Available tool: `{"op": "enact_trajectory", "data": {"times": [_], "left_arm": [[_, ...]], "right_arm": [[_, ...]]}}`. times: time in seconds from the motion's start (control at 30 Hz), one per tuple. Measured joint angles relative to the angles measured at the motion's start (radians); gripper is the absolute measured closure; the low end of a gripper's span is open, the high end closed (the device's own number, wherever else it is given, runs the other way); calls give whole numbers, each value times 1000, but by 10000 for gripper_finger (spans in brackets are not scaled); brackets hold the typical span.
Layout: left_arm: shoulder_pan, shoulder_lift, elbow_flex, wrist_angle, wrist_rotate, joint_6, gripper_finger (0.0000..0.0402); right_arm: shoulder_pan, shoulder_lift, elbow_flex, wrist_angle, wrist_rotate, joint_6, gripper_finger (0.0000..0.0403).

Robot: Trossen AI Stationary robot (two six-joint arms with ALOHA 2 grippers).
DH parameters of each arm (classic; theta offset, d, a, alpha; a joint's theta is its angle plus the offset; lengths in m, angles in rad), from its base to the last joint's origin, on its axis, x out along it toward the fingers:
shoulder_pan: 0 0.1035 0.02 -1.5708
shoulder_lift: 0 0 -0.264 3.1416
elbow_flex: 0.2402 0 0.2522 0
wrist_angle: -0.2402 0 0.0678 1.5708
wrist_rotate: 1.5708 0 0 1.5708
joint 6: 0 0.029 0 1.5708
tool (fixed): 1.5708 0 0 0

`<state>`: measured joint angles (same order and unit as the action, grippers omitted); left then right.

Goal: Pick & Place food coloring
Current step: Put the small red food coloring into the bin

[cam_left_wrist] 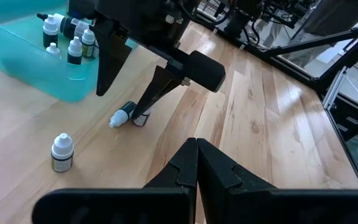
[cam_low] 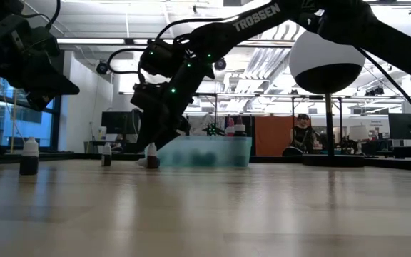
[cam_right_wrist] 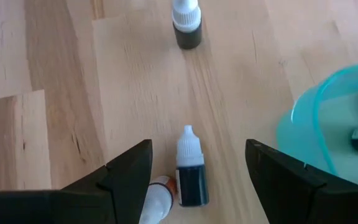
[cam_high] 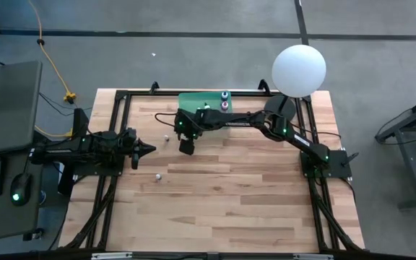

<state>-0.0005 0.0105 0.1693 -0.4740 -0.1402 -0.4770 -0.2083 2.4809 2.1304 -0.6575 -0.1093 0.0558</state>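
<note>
Left gripper point(cam_high: 150, 149) at the table's left side, fingers pressed together, nothing between them. Well ahead of its tips stands one upright food coloring bottle point(cam_left_wrist: 62, 152), whitish cap, dark contents, apart from any finger. A further small bottle point(cam_high: 157, 175) sits on the wood nearer the table's front edge, clear of both arms.

Right gripper point(cam_right_wrist: 197, 163), reached across from the right side, hangs low over the boards just beside the green translucent tray point(cam_right_wrist: 328, 118). Fingers spread wide, gripping nothing. Between them a dark bottle point(cam_right_wrist: 191, 172) lies on its side, cap pointing away from the wrist, touching neither finger. A second lying bottle point(cam_right_wrist: 155, 200), white with an orange band, rests just beside it, close to one finger; contact cannot be told. Beyond the fingertips, another upright bottle point(cam_right_wrist: 186, 25) stands apart.

Inside the tray, several capped bottles point(cam_left_wrist: 73, 45) stand clustered. White globe lamp point(cam_high: 300, 70) at the table's far right corner.
</note>
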Motion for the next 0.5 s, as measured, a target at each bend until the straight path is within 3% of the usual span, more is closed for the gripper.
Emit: {"op": "enact_trajectory", "data": {"times": [0.5], "left_arm": [[0,0,0,0,0,0,401]], "right_arm": [[16,0,0,-48,6,-7,153]]}}
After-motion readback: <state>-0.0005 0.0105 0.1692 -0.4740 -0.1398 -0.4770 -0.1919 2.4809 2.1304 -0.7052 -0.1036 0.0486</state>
